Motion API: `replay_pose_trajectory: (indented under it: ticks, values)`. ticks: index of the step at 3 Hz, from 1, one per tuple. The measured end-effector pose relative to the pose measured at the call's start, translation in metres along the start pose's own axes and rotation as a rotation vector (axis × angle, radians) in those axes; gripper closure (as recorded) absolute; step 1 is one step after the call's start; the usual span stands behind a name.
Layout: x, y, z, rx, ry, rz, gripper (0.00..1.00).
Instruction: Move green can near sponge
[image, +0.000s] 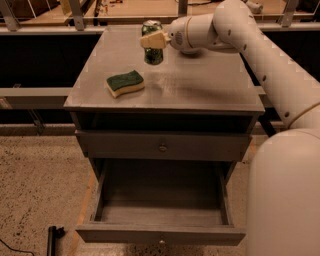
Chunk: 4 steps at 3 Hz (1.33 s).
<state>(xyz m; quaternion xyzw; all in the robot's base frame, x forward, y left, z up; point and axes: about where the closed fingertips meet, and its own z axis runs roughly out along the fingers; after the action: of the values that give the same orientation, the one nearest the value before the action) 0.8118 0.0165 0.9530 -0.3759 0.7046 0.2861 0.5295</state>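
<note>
The green can (153, 54) is held upright above the back middle of the grey cabinet top (200, 85), its base well above the surface. My gripper (153, 40) reaches in from the right and is shut on the can, with one pale finger (150, 41) across its front. The sponge (125, 83), dark green over pale yellow, lies flat on the cabinet top, to the left of the can and nearer the front, about a can's height away.
The white arm (260, 55) spans the right side of the cabinet top. The bottom drawer (160, 232) is pulled open. The upper drawer (162, 147) is shut. A dark object (52, 239) lies on the floor at the lower left. A railing (50, 31) runs behind.
</note>
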Motion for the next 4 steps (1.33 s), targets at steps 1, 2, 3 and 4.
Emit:
replay_pose_trajectory:
  ticks: [1, 2, 3, 4]
  values:
    - [0.017, 0.018, -0.002, 0.012, 0.010, 0.002, 1.00]
    - [0.032, 0.028, -0.003, 0.037, 0.010, -0.010, 0.82]
    - [0.045, 0.033, 0.004, 0.076, -0.007, -0.049, 0.51]
    - [0.050, 0.034, 0.008, 0.097, -0.019, -0.069, 0.27]
